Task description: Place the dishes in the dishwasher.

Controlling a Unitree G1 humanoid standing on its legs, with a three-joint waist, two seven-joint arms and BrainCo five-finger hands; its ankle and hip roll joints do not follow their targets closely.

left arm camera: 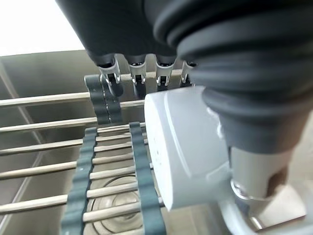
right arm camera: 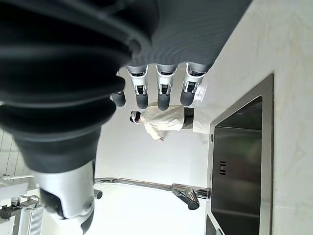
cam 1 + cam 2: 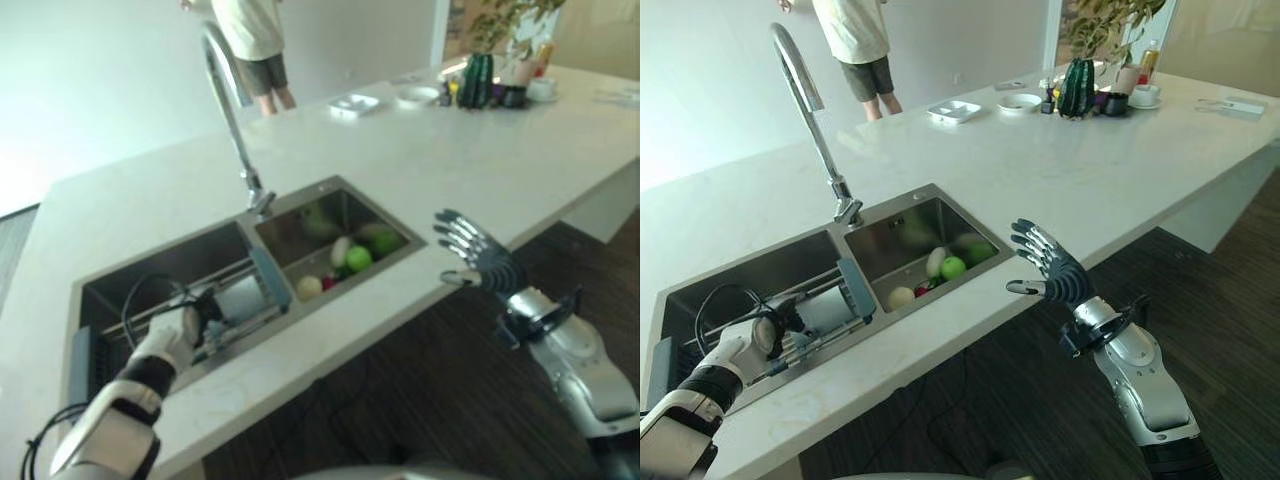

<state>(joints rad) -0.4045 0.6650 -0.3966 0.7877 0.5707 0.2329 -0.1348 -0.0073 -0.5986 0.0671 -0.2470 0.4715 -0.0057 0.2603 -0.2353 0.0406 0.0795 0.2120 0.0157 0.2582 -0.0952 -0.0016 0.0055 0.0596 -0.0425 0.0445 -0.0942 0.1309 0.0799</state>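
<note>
A white cup (image 1: 188, 147) lies on its side on the wire rack (image 1: 58, 166) that spans the left basin of the sink (image 3: 700, 275), and the left hand (image 3: 740, 350) is on it: in the left wrist view the thumb (image 1: 257, 181) is over one side of the cup while the dark-tipped fingers (image 1: 111, 81) stretch out by its far edge, so the hand is open over the cup. The rack's metal rods and grey ribbed straps run under and beyond the fingers, with the basin's drain visible below them. Just past the hand, a grey-blue end piece (image 3: 855, 287) of the rack stands against the divider between the two basins. In the right basin, farther from the left hand, sit pieces of fruit, among them a green apple (image 3: 954, 267) and a pale round one (image 3: 901, 297). The tall curved faucet (image 3: 810, 110) rises behind the divider. The right hand (image 3: 1048, 268) is held in the air off the front edge of the white counter (image 3: 1040, 170), well apart from the sink, its fingers spread and straight, holding nothing. Across the counter from that hand are small white dishes (image 3: 954, 110), a dark green vase (image 3: 1077, 88) and a cup on a saucer (image 3: 1145, 96), and a person (image 3: 860, 45) stands beyond the counter's far side.
</note>
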